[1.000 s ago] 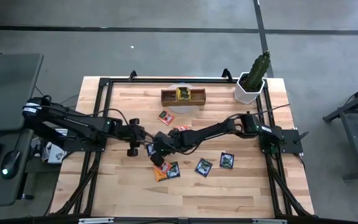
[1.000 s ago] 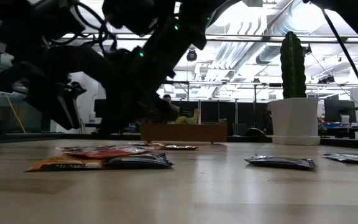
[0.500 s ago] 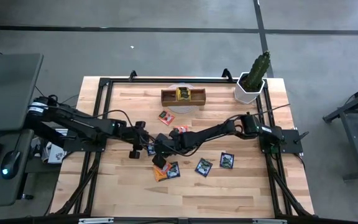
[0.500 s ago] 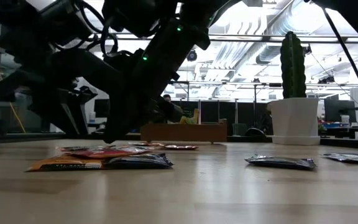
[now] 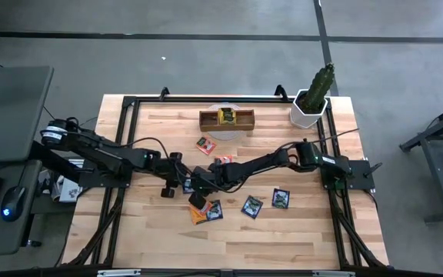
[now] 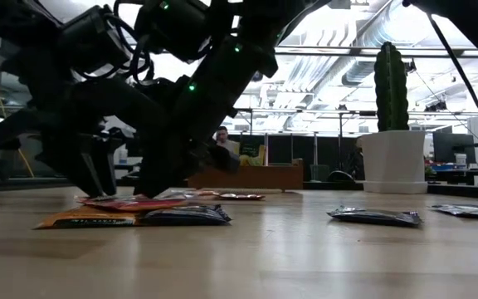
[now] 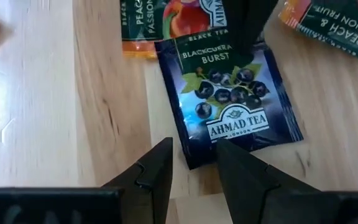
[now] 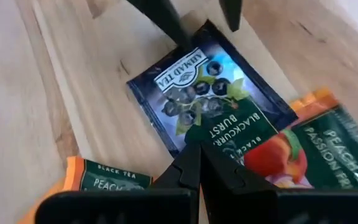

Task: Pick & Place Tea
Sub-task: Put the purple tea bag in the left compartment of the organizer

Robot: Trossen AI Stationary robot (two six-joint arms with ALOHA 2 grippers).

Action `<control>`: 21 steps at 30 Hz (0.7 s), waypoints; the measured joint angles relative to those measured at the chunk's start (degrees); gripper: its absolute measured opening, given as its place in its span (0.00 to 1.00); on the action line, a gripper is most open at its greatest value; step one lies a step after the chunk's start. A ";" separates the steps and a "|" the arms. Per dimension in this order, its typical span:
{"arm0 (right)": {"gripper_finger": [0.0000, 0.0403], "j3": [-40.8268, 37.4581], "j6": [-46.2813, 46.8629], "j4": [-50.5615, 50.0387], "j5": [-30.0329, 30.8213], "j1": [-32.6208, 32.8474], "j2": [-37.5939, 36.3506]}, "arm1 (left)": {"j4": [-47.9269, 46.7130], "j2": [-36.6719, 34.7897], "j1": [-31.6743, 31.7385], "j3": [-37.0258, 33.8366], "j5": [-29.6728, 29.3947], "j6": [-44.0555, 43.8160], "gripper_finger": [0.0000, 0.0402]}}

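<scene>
A dark blue Blackcurrant Burst tea sachet point(image 7: 229, 99) point(image 8: 197, 93) lies flat on the table near its middle point(image 5: 187, 185). My right gripper point(image 8: 199, 165) point(image 5: 196, 185) is shut, and its tips rest on the sachet's end toward the table's right. My left gripper point(image 7: 191, 158) point(image 5: 180, 181) is open and low over the opposite end. Its fingers point(image 8: 166, 22) stand on either side of the sachet's corner point(image 7: 191, 163); whether they touch it, I cannot tell. Orange peach sachets point(image 7: 166, 18) point(image 8: 309, 143) lie close beside the blue one. My right gripper presses its shut fingertips point(image 7: 247, 37) down on the blue sachet's title end point(image 8: 219, 134), the end toward the table's right. The fingers slant down from the table's right. The sachet lies flat on the wood.
More sachets lie on the table: an orange and dark pair point(image 5: 206, 211), two dark ones point(image 5: 251, 205) point(image 5: 281, 198) and two orange ones point(image 5: 204, 145) point(image 5: 223, 160). The wooden tray point(image 5: 210, 119) holds a yellow-green sachet at the far edge, with a potted cactus point(image 5: 311, 100) at the far right corner.
My left gripper has moved toward the table's right and near edge and come down, still part open, toward the blue sachet. My right gripper has come down onto the sachet.
</scene>
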 joint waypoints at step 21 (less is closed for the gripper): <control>0.00 0.04 -5.32 -0.78 -2.41 -5.17 0.41 | 0.20 0.09 -0.11 -0.17 16.42 -3.91 0.30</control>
